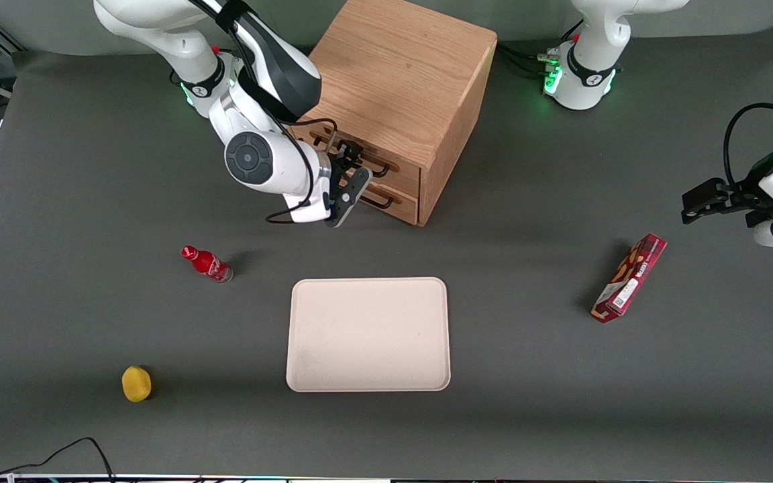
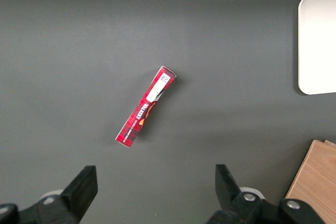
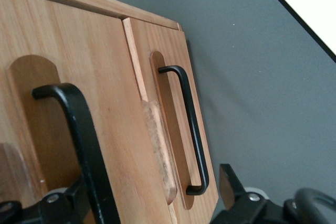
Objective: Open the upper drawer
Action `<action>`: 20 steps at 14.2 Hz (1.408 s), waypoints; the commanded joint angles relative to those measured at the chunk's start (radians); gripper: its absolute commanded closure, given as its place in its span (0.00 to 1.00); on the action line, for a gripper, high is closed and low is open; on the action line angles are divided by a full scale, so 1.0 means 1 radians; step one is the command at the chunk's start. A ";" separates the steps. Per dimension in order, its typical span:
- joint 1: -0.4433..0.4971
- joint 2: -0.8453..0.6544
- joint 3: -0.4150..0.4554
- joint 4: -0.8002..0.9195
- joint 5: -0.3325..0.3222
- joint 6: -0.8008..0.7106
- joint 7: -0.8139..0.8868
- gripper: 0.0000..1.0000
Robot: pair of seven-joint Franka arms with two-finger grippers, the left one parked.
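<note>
Gripper (image 1: pixel 348 176) open, straddling upper drawer (image 1: pixel 396 173) handle (image 3: pixel 79 145); drawer shut.

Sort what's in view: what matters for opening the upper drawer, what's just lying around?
Job:
- upper drawer, its black handle between the fingers
- gripper, open at that handle
- cabinet

Lying about:
- lower drawer
- tray
- red bottle
- snack box
- yellow ball

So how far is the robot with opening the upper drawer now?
Done: the gripper has reached the cabinet front, its open fingers straddling the upper drawer handle. Left: closing on that handle, then the pull; the drawer looks shut.
</note>
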State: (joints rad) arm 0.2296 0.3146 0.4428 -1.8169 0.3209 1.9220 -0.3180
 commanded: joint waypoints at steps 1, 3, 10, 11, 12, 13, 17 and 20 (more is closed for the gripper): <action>0.007 -0.025 -0.003 -0.024 0.009 0.025 0.016 0.00; 0.007 -0.019 -0.003 -0.024 0.001 0.029 0.016 0.00; 0.005 0.001 -0.003 -0.016 -0.046 0.058 0.010 0.00; 0.005 0.003 -0.003 -0.016 -0.049 0.063 0.004 0.00; 0.002 0.003 -0.003 -0.016 -0.058 0.066 0.001 0.00; -0.001 0.006 -0.003 -0.015 -0.077 0.066 0.000 0.00; -0.013 0.021 -0.006 0.005 -0.092 0.066 -0.030 0.00; -0.016 0.041 -0.016 0.030 -0.112 0.066 -0.044 0.00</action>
State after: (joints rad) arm 0.2129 0.3321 0.4323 -1.8130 0.2330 1.9838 -0.3377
